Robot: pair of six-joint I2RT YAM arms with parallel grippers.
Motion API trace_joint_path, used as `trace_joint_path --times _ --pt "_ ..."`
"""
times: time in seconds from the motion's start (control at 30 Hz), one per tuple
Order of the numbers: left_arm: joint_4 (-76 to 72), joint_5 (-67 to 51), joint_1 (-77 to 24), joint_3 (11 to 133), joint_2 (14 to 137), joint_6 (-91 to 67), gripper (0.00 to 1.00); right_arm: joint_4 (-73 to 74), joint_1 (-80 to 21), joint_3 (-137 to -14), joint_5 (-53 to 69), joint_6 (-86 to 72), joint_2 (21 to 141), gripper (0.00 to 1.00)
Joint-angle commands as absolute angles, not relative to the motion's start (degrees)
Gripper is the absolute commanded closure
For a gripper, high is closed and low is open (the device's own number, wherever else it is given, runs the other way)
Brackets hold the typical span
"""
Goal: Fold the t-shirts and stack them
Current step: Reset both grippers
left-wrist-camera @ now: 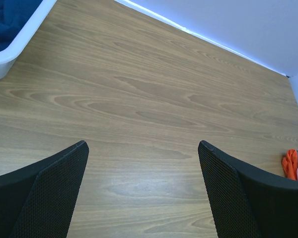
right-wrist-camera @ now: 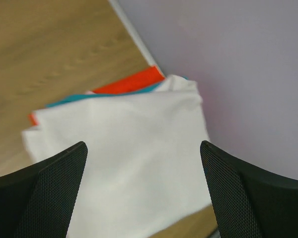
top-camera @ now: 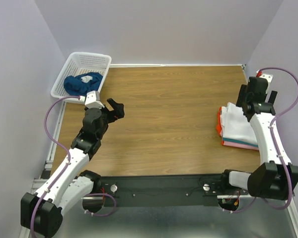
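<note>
A folded stack of t-shirts lies at the table's right edge: the white one (top-camera: 240,125) on top, with red-orange (top-camera: 219,124), teal and pink (top-camera: 238,145) edges under it. The right wrist view shows the white shirt (right-wrist-camera: 134,148) over the red-orange (right-wrist-camera: 131,82) and teal ones. My right gripper (top-camera: 248,101) is open and empty, hovering above the stack's far end. A dark blue t-shirt (top-camera: 81,82) lies crumpled in the white basket (top-camera: 89,60). My left gripper (top-camera: 116,108) is open and empty over bare wood, just right of the basket.
The basket's corner (left-wrist-camera: 5,59) shows at the left wrist view's upper left. Walls close the table at the back, left and right. A black rail (top-camera: 164,188) runs along the near edge between the arm bases.
</note>
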State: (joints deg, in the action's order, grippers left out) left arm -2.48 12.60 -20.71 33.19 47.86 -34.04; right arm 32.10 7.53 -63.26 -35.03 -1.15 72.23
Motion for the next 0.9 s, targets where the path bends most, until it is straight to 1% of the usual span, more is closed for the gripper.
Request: trace_joint_path --times 0.0,0.03,0.17,0.23,0.27,0.3,0.33,0.43,0.53,0.6,0.63,0.73,0.87 --pt "-2.82 14.5 -20.39 33.74 48.33 -34.36 0.02 25.51 7.82 -63.81 -15.58 -6.76 67.95 0.0" --pt "-2.46 14.41 -20.39 34.18 48.77 -34.28 0.02 24.62 7.91 -63.55 -10.86 -7.46 66.63 0.0" --pt "-1.32 12.49 -20.39 36.56 49.75 -35.15 0.02 21.54 7.82 -62.75 -2.13 -9.58 65.39 0.0" --pt "-2.29 11.52 -20.39 37.0 49.57 -38.21 0.02 18.56 7.82 -62.14 2.17 -11.59 65.39 0.0" --pt "-2.37 11.77 -20.39 37.0 49.48 -41.1 0.02 17.07 7.91 -60.92 7.59 -13.78 65.3 0.0" --pt "-3.24 11.78 -20.39 36.83 49.05 -41.13 0.02 12.7 7.82 -59.86 10.87 -15.02 65.22 0.0" --pt "-3.86 11.69 -20.39 36.65 48.78 -40.96 0.02 9.52 7.82 -56.37 18.12 -16.25 64.78 0.0" --pt "-4.39 12.48 -20.39 36.39 47.64 -41.39 0.02 -2.24 6.95 -51.34 23.89 -20.91 63.28 0.0" --pt "-4.48 17.03 -20.39 36.3 47.81 -41.75 0.02 -3.07 1.52 -49.05 17.69 -21.36 63.54 0.0" --pt "-1.87 18.36 -20.39 37.61 48.86 -41.31 0.02 -3.51 -1.91 -46.69 14.78 -21.18 63.98 0.0" --pt "-0.63 19.15 -20.39 39.62 50.26 -41.05 0.02 -4.21 -6.11 -45.8 11.37 -20.83 64.25 0.0" --pt "2.19 19.07 -20.39 42.44 52.46 -40.17 0.02 -6.4 -11.58 -41.95 5.12 -21.27 65.47 0.0" --pt "1.32 13.99 -20.39 43.07 53.26 -36.65 0.02 -11.33 -12.13 -35.8 1.68 -24.69 63.56 0.0"
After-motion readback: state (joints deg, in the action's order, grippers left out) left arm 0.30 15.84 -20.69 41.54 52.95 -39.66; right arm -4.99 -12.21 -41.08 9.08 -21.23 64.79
